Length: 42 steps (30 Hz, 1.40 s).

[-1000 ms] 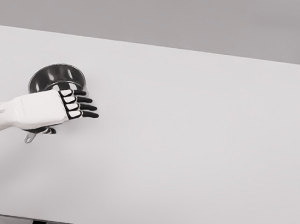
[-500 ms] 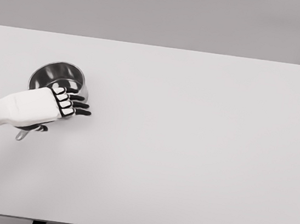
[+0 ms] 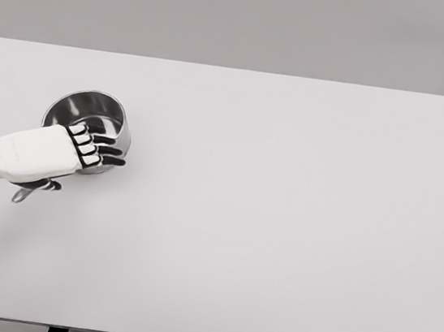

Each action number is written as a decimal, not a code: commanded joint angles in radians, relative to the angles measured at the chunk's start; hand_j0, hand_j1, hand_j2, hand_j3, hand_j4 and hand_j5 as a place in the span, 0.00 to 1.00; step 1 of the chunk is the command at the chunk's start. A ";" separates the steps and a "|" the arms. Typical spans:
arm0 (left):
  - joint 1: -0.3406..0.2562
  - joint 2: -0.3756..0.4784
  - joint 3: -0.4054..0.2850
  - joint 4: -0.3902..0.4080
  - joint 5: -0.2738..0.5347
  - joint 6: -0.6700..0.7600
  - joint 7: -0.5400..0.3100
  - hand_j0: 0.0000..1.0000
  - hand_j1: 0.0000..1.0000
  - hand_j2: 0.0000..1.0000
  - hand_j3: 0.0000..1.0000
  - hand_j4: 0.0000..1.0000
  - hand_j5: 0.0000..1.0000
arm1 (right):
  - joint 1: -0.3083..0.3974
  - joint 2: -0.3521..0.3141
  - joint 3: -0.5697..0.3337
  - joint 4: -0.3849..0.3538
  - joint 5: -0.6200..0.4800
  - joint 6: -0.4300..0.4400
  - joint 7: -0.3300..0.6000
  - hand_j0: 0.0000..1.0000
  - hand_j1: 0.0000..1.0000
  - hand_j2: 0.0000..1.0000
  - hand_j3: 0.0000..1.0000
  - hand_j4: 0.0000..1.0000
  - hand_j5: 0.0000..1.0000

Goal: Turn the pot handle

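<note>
Now my left hand (image 3: 47, 155) sits lower-left of the pot (image 3: 89, 118) at the table's (image 3: 280, 223) far-left side, w/ the handle (image 3: 20, 194) tip poking out beneath the palm. Fingers (image 3: 103, 150) reach forward over the pot's near wall; thumb is tucked under, so it looks clamped on the handle, though the contact itself is hidden. Vs a sec ago: hand and handle tip are both further left and a bit higher, pot body barely moves. So I judge the handle is swinging round, rotation underway, not finished. Right arm out of view.
</note>
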State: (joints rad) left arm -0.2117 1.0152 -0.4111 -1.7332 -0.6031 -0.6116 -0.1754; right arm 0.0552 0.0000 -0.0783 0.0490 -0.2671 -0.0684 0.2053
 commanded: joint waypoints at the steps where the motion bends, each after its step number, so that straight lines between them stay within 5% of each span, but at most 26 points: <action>1: 0.000 0.003 0.003 0.000 0.006 0.001 0.001 1.00 1.00 1.00 1.00 1.00 1.00 | 0.000 0.000 0.000 0.000 0.000 0.001 0.000 1.00 1.00 1.00 1.00 1.00 1.00; 42: -0.009 0.034 0.046 0.107 0.005 0.001 0.001 1.00 1.00 1.00 1.00 1.00 1.00 | 0.000 0.000 0.000 0.000 0.000 -0.001 0.000 1.00 1.00 1.00 1.00 1.00 1.00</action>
State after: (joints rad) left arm -0.2209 1.0470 -0.3657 -1.6359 -0.6038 -0.6116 -0.1754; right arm 0.0552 0.0000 -0.0783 0.0490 -0.2671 -0.0683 0.2053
